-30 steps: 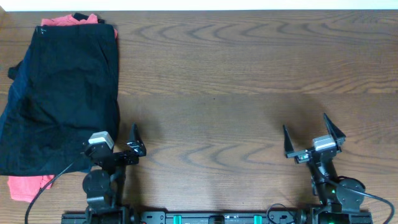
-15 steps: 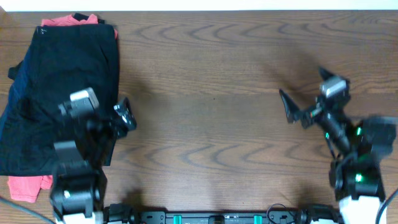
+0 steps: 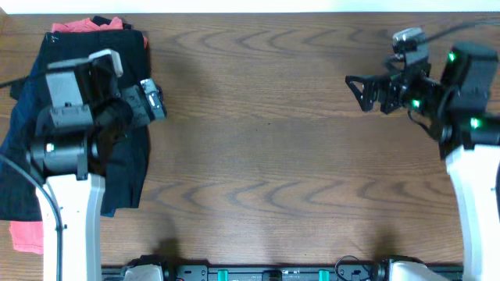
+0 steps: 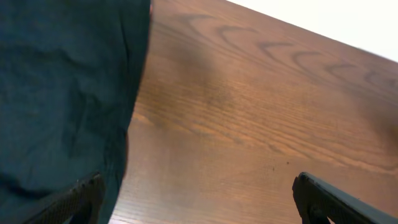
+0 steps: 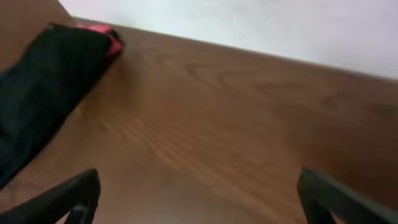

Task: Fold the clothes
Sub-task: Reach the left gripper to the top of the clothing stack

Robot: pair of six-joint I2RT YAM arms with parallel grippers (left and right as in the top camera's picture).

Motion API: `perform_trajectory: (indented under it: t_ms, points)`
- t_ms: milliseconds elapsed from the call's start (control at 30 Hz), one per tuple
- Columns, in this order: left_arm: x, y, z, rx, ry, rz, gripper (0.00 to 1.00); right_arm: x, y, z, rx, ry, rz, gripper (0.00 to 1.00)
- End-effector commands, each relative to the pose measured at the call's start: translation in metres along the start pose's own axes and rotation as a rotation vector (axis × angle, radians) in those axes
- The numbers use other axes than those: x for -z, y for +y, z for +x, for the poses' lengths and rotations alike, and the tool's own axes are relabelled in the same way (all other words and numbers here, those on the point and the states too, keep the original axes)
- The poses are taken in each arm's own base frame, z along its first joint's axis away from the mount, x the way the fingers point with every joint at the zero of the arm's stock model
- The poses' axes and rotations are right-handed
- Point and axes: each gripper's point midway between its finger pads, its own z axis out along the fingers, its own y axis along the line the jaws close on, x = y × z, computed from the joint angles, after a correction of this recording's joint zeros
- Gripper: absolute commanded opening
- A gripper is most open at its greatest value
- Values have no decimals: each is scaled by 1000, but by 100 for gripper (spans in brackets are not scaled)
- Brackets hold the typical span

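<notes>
- Clothes sit in one stack at the left end of the brown wood-grain desk (image 3: 266, 156). Flat black fabric shorts (image 3: 129, 168) lie on top, and a bluer dark fabric layer (image 3: 16, 183) shows along the stack's left side.
- A coral-red garment (image 3: 86, 25) lies underneath and pokes out at the far and near ends. No fold is visible yet, so I judge the task to be at its start.
- The left pincer (image 3: 152, 100) is spread wide and holds nothing. It hangs over the right-hand border of the stack; in the left wrist view one fingertip is above fabric and the other above bare wood. It does not touch the cloth.
- The right pincer (image 3: 361, 90) is also spread wide and empty. It is over bare wood at the far right, well apart from the stack.
- Risk 1: a pinch at this border could take several layers at once, since the garments' edges lie stacked together. The whole pile would then drag instead of one pair separating.
- Risk 2: the coral-red garment could ride along by fabric friction and bunch up.
- Risk 3: the stack lies close to the desk's left edge, so a leftward pull could spill it off.
- Risk 4: only one pincer is near the cloth. A single-point lift would let the shorts hang and crumple.
- Risk 5: if the fingers descend too far they scrape wood. If they stop too high they close on air.
</notes>
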Motion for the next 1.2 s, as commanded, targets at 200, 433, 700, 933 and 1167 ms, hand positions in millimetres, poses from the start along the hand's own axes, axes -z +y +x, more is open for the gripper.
perform_trajectory:
  t_ms: [200, 433, 700, 933, 1167]
  points:
    - [-11, -4, 1, -19, 39, 21, 98, -29, -12, 13, -74, 98, -32, 99]
    - [-12, -13, -17, -69, -27, 65, 95, -37, -17, 19, -86, 117, -30, 99]
    - [-71, 18, -83, -74, -110, -126, 98, -37, -25, 19, -82, 121, 16, 99]
    - [-146, 48, -101, -50, -39, -258, 97, -36, -23, 32, -114, 169, 15, 99]
    - [-193, 89, -70, -57, 76, -426, 85, -33, -25, 45, -141, 221, 37, 99]
